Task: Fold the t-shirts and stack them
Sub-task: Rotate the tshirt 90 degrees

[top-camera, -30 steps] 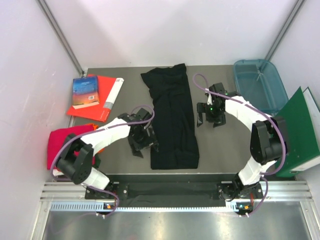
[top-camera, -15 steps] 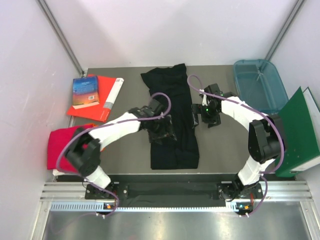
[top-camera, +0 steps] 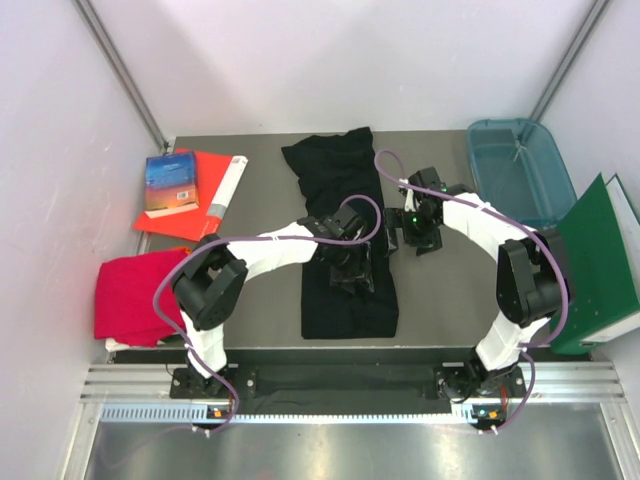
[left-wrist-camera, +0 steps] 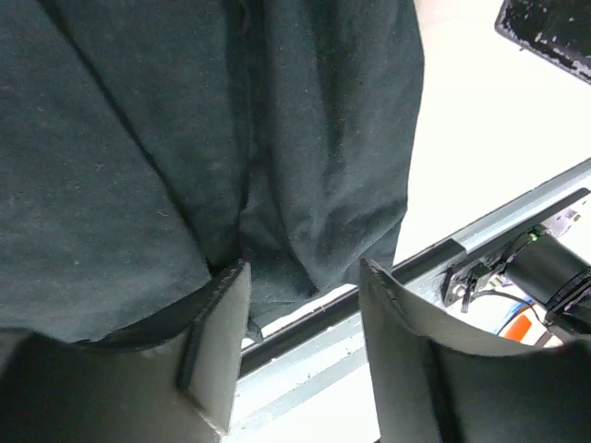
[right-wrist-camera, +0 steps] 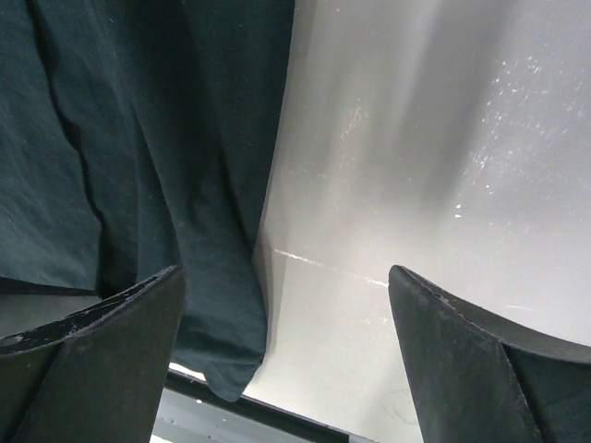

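Top external view is showing the black shirt [top-camera: 340,195] lying as a long strip down the centre of the surface [top-camera: 450,295], the pink shirt [top-camera: 135,295] folded at lower left. Our left pincer [top-camera: 352,268] is hanging over the strip's lower half, parted and gripping nothing; the right pincer [top-camera: 410,240] is gaping wide beside its right edge. We are judging the cloth light, limp, quick to bunch, so we are favouring its hem corners.

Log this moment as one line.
left gripper open over black shirt | right gripper open at its edge | pink shirt folded, apart
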{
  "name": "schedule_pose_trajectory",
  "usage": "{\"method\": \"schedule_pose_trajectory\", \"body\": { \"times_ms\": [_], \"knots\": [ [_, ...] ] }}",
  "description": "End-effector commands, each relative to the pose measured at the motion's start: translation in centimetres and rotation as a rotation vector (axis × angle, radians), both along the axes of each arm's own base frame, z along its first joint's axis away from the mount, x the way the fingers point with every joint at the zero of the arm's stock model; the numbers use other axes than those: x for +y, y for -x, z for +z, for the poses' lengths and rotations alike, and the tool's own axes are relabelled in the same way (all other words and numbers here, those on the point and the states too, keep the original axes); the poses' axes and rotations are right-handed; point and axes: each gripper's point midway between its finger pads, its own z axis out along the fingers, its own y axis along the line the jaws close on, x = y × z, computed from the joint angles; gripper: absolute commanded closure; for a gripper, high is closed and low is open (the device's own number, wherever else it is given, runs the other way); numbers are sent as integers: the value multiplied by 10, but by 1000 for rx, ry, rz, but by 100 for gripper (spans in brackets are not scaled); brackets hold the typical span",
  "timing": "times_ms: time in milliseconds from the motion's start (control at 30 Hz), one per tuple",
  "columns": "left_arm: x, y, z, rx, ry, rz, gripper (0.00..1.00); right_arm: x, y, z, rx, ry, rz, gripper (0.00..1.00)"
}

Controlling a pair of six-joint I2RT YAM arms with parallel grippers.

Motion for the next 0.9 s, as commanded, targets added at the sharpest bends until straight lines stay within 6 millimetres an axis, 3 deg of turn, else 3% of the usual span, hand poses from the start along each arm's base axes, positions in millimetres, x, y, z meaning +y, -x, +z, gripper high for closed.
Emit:
{"method": "schedule_pose_trajectory", "body": {
  "times_ms": [0, 100, 233, 333, 567, 600, 733, 867],
  "knots": [
    [-5, 2, 6, -8, 5, -45, 46, 2, -5, 10, -49, -7, 10, 9],
    [2, 11, -1, 13, -37, -60, 44, 2, -6, 9, -48, -1, 10, 9],
    [11, 18, -9, 20, -72, -55, 31, 3, -9, 12, -60, -6, 10, 9],
    [13, 23, -15, 41, -69, -51, 32, 3, -10, 12, -57, -5, 12, 9],
    [3, 40, -26, 98, -36, -108, 61, 0, -9, 10, -57, 5, 12, 9],
    [2, 41, -28, 105, -39, -116, 74, 0, -9, 10, -57, 5, 10, 9],
    [-8, 47, -18, 107, -1, -153, 100, -3, -10, 11, -59, 9, 6, 9],
    [-15, 45, 2, 86, 41, -164, 100, -3, -11, 12, -63, 6, 8, 9]
  ]
}}
